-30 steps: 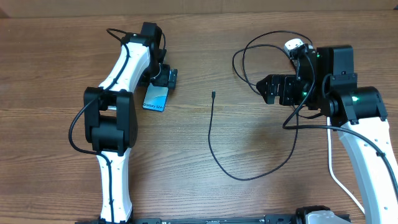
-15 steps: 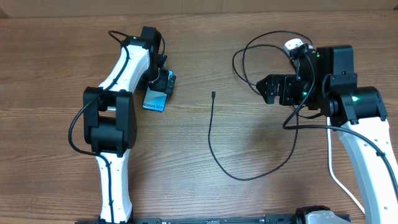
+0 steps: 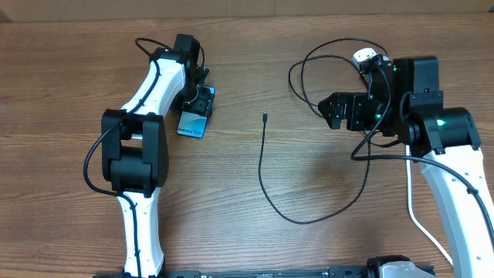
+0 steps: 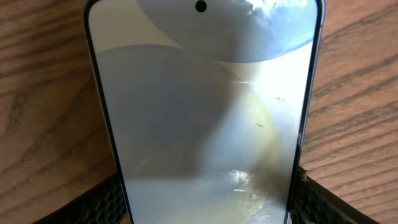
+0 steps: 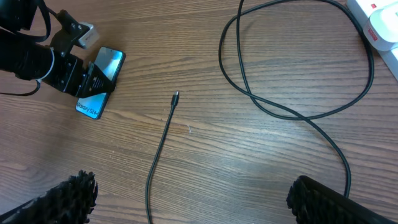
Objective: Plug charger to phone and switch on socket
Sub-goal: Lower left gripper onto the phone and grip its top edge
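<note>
Left side first: the left gripper (image 3: 202, 101) sits over the far end of the phone (image 3: 193, 123), up in the back-left part of the table (image 3: 231, 239). On the left wrist camera the phone (image 4: 205, 112) fills about half the view. The fingers (image 4: 93, 202) sit against both long edges, so I read that as clamped on the phone. The lit blue end pokes out toward the arm bases at a slight angle. There's plenty of bare wood in front of it and to its right, with nothing crowding those edges.

Middle: the charger cable (image 3: 261, 166) lies loose. Its connector tip (image 3: 265, 117) points at the back of the table, well apart from the phone with open wood between them. From the tip the cable runs toward the bases, bends right in a big curve, then goes back up and loops near the right arm.

Right: the right gripper (image 3: 333, 110) hangs over the table with its fingers (image 5: 62, 199) spread wide, holding nothing. On its wrist camera the connector tip (image 5: 176, 96) lies ahead and a bit left of centre, not between the fingers. The power strip (image 3: 367, 56) is at the back, mostly hidden by the arm. A bit of red shows on it, but I can't tell the switch position. A thick white cord (image 3: 421, 224) trails down the right side
</note>
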`<action>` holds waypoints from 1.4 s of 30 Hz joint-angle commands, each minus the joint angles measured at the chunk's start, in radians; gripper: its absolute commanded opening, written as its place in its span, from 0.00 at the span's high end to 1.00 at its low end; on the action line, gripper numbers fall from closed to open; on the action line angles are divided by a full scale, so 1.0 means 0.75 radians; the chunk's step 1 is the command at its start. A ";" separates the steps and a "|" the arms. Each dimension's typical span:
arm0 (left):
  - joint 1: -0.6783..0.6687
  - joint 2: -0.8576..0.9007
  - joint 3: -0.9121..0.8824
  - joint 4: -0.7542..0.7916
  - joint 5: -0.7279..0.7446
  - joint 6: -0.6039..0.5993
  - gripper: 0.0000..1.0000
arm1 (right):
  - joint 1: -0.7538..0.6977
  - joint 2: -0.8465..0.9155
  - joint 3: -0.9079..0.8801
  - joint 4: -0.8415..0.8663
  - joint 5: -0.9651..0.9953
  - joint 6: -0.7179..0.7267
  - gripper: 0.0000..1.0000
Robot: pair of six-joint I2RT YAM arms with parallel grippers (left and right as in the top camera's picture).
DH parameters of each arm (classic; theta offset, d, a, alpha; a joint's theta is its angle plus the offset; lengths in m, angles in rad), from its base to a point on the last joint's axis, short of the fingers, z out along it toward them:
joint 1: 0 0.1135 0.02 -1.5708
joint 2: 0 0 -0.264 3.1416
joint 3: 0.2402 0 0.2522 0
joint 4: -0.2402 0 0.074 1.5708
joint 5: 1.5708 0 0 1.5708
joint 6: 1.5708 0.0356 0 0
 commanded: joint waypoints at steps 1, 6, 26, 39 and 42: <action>0.002 0.058 -0.054 0.038 0.015 -0.070 0.28 | 0.007 -0.004 0.039 0.006 0.012 -0.001 0.00; -0.001 0.058 -0.054 0.038 0.017 -0.132 0.27 | 0.007 -0.004 0.039 0.006 0.012 -0.001 0.00; -0.013 0.058 -0.060 0.058 0.020 -0.314 0.23 | 0.007 -0.004 0.038 0.004 0.012 -0.001 0.00; -0.024 0.058 -0.059 0.053 0.010 -0.314 0.44 | 0.007 -0.004 0.030 0.005 0.012 -0.001 0.00; -0.024 0.057 -0.053 0.043 0.010 -0.314 0.44 | 0.007 -0.004 0.030 0.005 0.012 -0.001 0.00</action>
